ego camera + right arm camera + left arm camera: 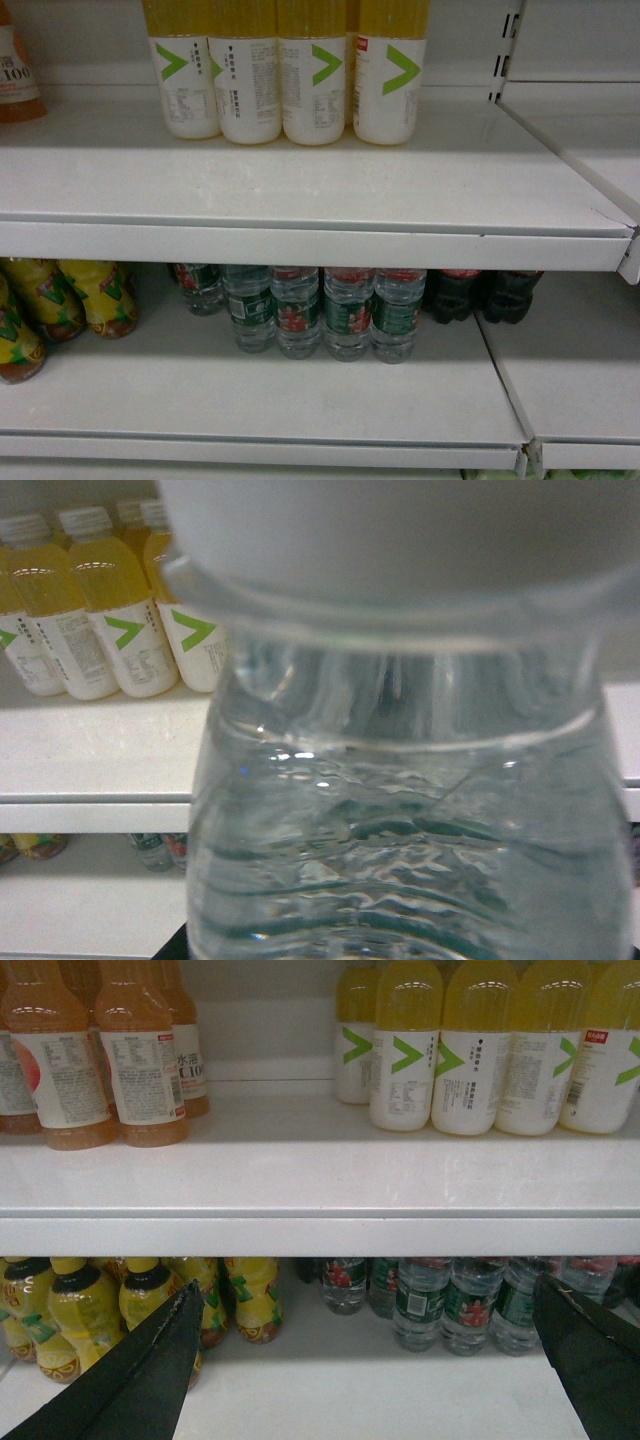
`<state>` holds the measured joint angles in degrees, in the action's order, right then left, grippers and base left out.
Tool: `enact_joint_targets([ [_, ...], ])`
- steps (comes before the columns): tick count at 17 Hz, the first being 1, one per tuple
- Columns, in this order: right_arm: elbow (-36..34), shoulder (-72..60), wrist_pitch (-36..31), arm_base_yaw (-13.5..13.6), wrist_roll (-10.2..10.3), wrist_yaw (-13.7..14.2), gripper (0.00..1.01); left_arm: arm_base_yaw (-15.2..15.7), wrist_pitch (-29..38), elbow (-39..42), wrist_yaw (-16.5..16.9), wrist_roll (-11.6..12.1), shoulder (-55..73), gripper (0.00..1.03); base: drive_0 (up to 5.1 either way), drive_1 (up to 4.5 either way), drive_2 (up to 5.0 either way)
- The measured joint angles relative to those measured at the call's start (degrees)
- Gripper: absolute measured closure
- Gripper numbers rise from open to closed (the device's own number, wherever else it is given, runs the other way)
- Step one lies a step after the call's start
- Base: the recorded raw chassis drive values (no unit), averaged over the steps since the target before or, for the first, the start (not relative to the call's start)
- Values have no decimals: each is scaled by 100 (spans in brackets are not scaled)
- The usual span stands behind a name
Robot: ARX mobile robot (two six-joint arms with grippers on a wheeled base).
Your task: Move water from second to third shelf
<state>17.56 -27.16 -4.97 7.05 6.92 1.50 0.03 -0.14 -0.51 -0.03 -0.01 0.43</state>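
The water (410, 810) fills the right wrist view: a clear ribbed bottle pressed so close to the lens that its white cap is cut off at the top and its label cannot be seen. The right gripper itself is almost out of frame there, so whether it grips the bottle cannot be told. Behind, at left, yellow bottles with green chevrons (120, 630) stand on the upper shelf (90, 750). In the head view neither arm shows; a cluster of green-labelled water bottles (320, 310) sits far back on the lower shelf (260, 400), their tops hidden by the front lip of the upper shelf, with dark cola bottles (485, 292) half hidden at right and yellow tea bottles (70, 300) cut off at left. The upper shelf has broad bare room near its front edge. In the left wrist view the left gripper (370, 1360) has its two black fingers (150, 1370) spread wide with nothing between them, framing bare near shelf below the water bottles.
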Motion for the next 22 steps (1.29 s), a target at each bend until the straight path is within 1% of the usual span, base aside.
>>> enact_joint_targets([
  [13, 0, 0, 9, 0, 0, 11, 58, 0, 0, 0, 7, 2, 0, 5, 0, 0, 0],
  [22, 0, -4, 0, -31, 0, 20, 58, 0, -7, 0, 2, 0, 0, 5, -446, 227, 227],
])
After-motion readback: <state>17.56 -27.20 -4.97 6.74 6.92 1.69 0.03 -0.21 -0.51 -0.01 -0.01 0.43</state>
